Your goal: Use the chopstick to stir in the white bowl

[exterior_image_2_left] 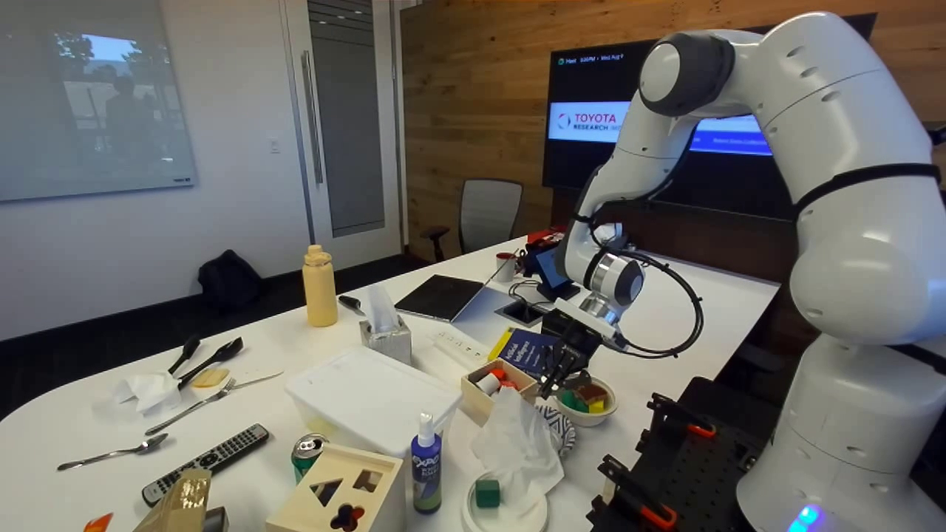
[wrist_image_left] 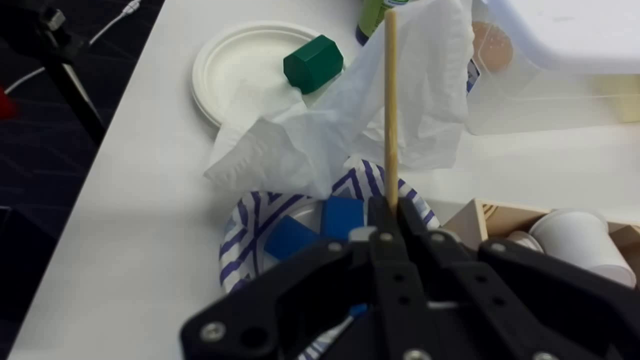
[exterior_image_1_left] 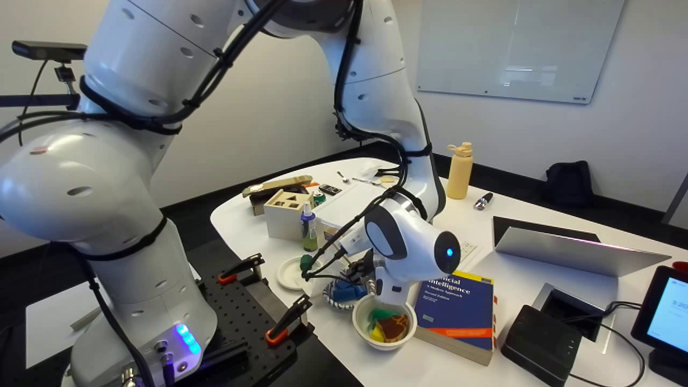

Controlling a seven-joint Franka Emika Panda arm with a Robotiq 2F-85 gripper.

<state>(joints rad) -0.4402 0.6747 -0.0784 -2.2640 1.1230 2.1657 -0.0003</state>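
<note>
Gripper (wrist_image_left: 394, 209) pinched on the chopstick (wrist_image_left: 391, 110); white bowl (exterior_image_1_left: 382, 344) near the edge of the table (wrist_image_left: 150, 225).
The jaws are clamped around the slim, straight, wood-toned chopstick, whose visible length passes in front of crumpled, translucent tissue (wrist_image_left: 420, 100) in the wrist view. The white bowl, round, holds green, yellow and brown pieces (exterior_image_1_left: 395, 327); room around it is tight, with the book (exterior_image_1_left: 457, 306) close on one side and the striped bowl (wrist_image_left: 232, 260) just beside it. A bare strip of table runs between the striped bowl and the edge. A faceted green block (wrist_image_left: 312, 65) sits on a plate (wrist_image_left: 240, 60). The book reads "Intelligence" and "A Modern Approach", the spray bottle (exterior_image_2_left: 426, 473) "EXPO", the screen (exterior_image_2_left: 587, 148) "TOYOTA RESEARCH".
</note>
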